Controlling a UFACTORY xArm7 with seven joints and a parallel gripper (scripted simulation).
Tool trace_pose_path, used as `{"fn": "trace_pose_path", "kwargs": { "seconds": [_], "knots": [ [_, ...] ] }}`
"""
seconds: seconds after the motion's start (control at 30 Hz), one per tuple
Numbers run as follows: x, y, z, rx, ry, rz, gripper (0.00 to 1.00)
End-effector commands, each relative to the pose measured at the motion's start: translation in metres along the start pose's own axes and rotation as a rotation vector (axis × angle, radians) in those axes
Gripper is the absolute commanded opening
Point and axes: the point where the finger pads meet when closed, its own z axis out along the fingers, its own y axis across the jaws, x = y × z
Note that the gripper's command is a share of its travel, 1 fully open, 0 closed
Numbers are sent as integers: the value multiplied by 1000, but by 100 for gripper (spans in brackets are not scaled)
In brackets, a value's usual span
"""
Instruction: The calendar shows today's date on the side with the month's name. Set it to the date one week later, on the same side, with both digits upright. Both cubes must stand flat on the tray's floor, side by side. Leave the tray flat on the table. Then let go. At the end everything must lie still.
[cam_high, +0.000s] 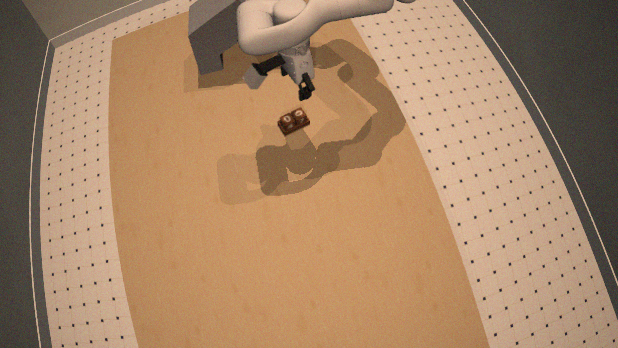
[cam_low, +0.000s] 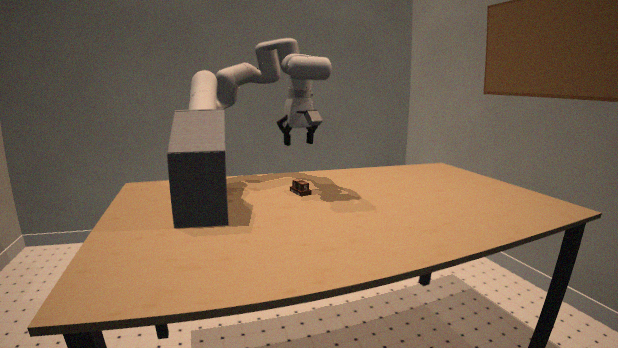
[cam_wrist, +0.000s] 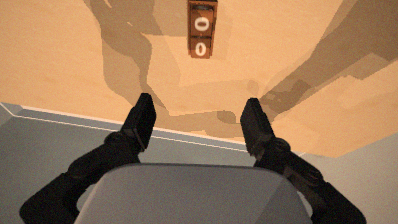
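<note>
Exterior view: hand (cam_low: 298, 138) hangs high above the desk (cam_low: 350, 235), fingers spread wide, nothing between them. Calendar tray (cam_low: 300, 187) sits flat on the desk below, well apart from the hand, near the grey pedestal (cam_low: 197, 175); digits unreadable here. Wrist view: two cubes side by side in the tray, each top face showing a white 0, near cube (cam_wrist: 200, 49) and far cube (cam_wrist: 201, 24) touching. Top view: tray (cam_high: 294, 122) just clear of the fingertips, cube tops brown, the side with the month's name too small to read.
</note>
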Motion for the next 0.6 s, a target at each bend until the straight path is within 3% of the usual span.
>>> {"fn": "trace_pose_path", "kwargs": {
  "seconds": [0.0,0.57],
  "knots": [
    [0,0,-13,1,1,0,100],
    [0,0,-17,1,1,0,100]
  ]
}}
